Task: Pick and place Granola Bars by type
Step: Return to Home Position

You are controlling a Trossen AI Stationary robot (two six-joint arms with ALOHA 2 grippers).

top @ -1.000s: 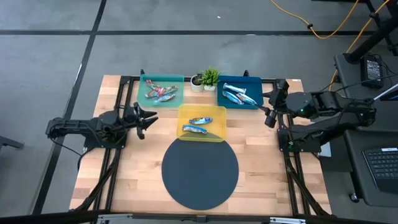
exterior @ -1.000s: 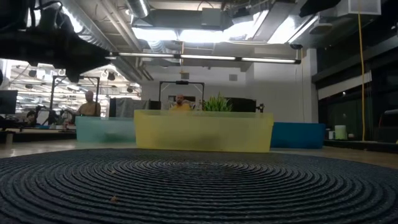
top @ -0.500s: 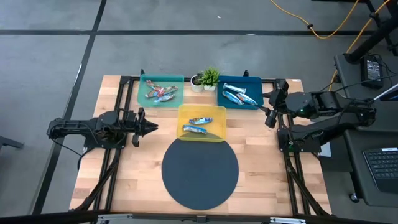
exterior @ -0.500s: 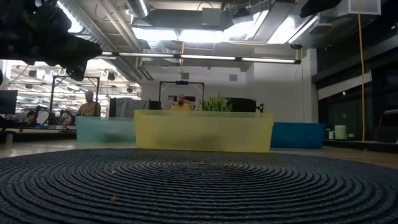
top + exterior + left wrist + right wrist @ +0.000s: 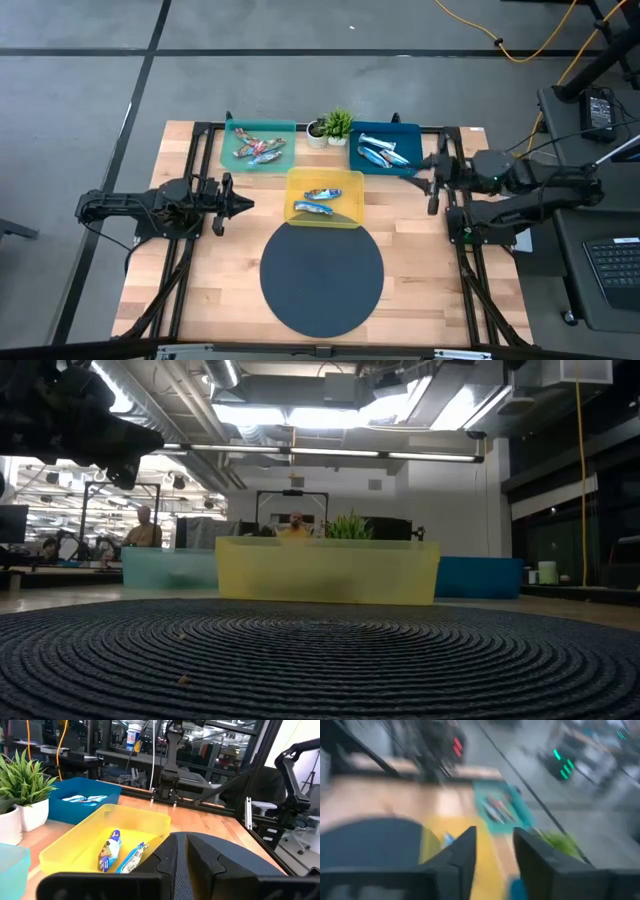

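The wooden table and the round dark mat carry nothing loose, so the likeliest trouble is at the blue tray. The right gripper, fingers apart and empty, hangs just beside its corner, and a careless swing home could clip the wall and shove the tray. The left gripper, fingers pressed together on nothing, is near the yellow tray but apart from it, so there is less risk there. The granola bars lie in the green tray and in the yellow and blue ones. From table height the tray walls hide them, and from above their print is too small to confirm the sorting.
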